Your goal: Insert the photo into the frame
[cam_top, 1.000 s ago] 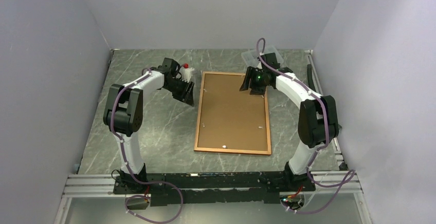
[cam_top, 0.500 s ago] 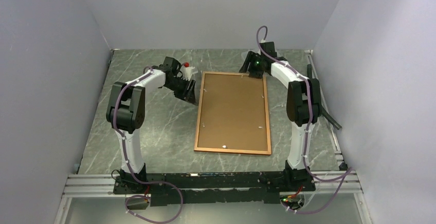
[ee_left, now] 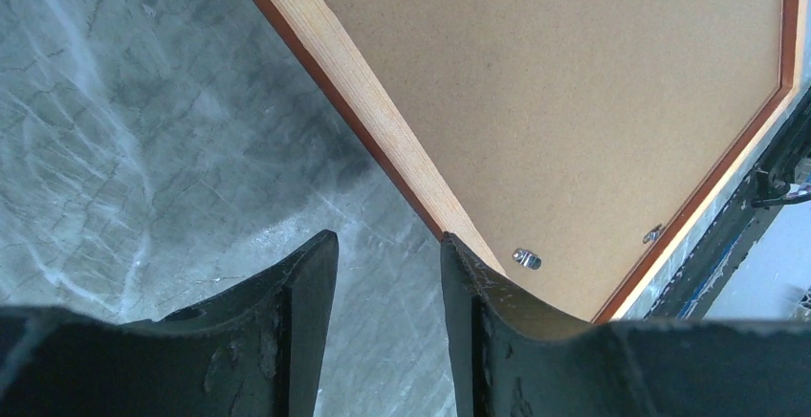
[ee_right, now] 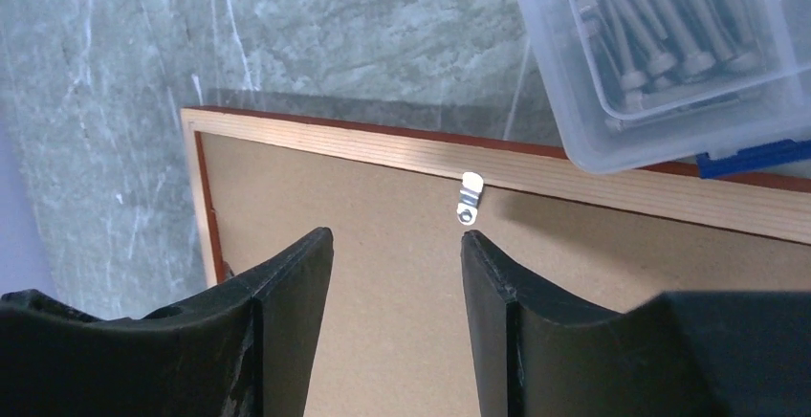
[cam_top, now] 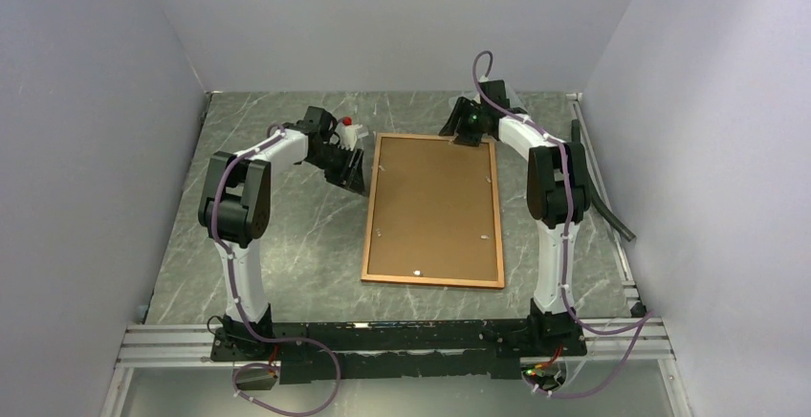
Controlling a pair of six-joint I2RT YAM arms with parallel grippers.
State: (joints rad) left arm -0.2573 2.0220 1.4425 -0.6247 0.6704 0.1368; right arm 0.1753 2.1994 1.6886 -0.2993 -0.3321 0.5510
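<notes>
L hand [ee_left: 387, 245], R hand [ee_right: 394, 240] both released. R wrist cam: 1 clip [ee_right: 469, 197] on frame [ee_right: 383, 142]; top cam: whole frame, back up, on bench [cam_top: 287, 245].

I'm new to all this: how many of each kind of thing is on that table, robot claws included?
Robot grippers: 2, left gripper, right gripper
Picture frame: 1
Clear plastic box: 1
Long black rod: 1
Total: 5

Bare marble table [cam_top: 287, 245] left of and in front of the flat-lying frame [cam_top: 432, 208]: open passage. Far right corner crowded by a clear box of screws [ee_right: 660, 44] at the frame's far edge.
</notes>
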